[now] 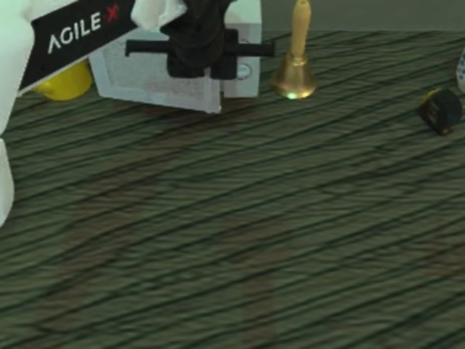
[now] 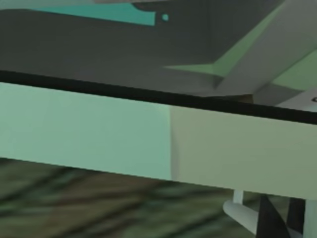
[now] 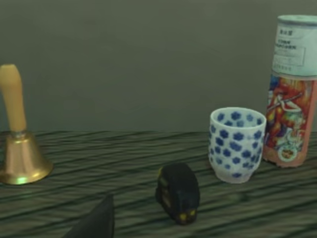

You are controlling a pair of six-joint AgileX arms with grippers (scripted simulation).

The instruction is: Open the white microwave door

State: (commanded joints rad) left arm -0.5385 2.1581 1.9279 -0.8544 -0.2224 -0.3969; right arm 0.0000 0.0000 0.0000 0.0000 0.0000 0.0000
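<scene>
Tabletop: left end effector (image 1: 200, 51) over white microwave door (image 1: 156, 83)

I see a brass bell (image 1: 293, 73), a black tape measure (image 1: 440, 110), a blue-flowered cup (image 3: 237, 144), a printed can (image 3: 293, 91) and a yellow thing (image 1: 65, 81) on my striped table (image 1: 232, 233)

The left claw (image 1: 200, 49) hangs over the white microwave door (image 1: 156, 80), beside a brass bell (image 1: 294, 73).

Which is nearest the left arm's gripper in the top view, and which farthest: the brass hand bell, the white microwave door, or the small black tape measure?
1. White microwave door, directly beneath the left gripper, top left.
2. Brass hand bell, just right of the microwave.
3. Small black tape measure, far right edge.
</scene>
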